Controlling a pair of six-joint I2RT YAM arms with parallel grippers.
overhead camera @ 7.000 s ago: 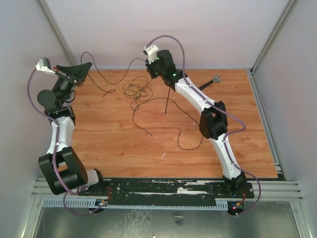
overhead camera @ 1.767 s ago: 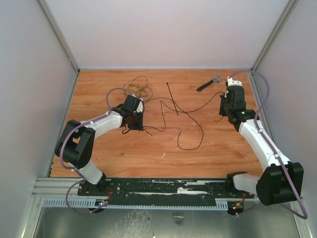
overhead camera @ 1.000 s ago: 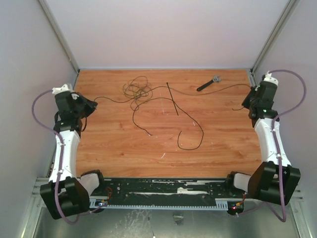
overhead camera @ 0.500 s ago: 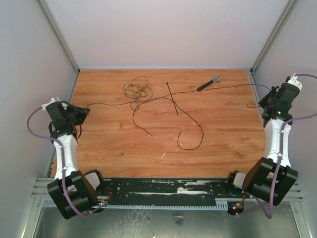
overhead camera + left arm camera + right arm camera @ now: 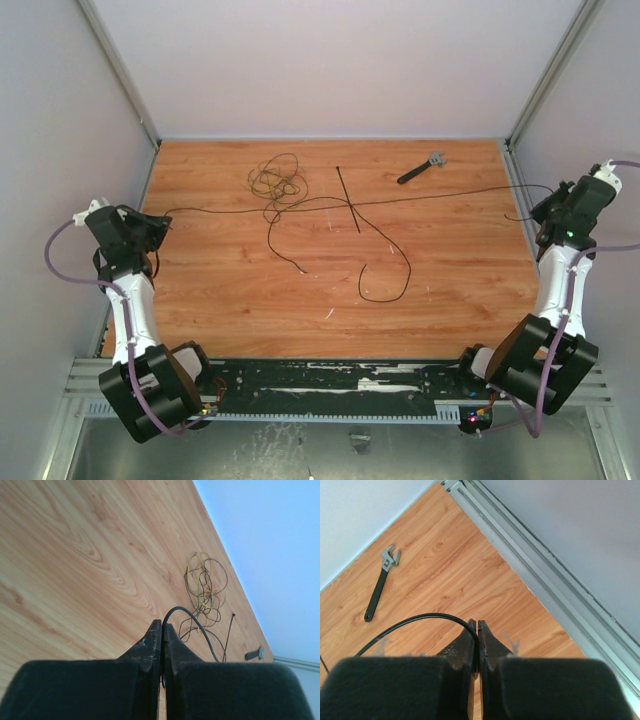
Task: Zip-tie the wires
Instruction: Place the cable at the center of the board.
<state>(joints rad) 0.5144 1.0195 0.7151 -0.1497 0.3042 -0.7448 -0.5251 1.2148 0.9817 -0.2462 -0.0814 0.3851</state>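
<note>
Both clamped shut on the wires (image 5: pixel 450 195), my left tool (image 5: pixel 155 222) and right tool (image 5: pixel 545 207) have spread to the desk's (image 5: pixel 460 285) side edges, stretching one strand straight across the untouched zip tie (image 5: pixel 348 200) mid-desk.

Lab test cell: white walls (image 5: pixel 330 60), aluminium rails (image 5: pixel 535 567).

1 tangle of wires (image 5: pixel 272 183), strand no. unclear; 1 zip tie (image 5: pixel 348 200); 1 wrench (image 5: pixel 420 170); 1 left pincer (image 5: pixel 161 630) + 1 right pincer (image 5: pixel 476 625); 1 wood surface (image 5: pixel 470 290).
</note>
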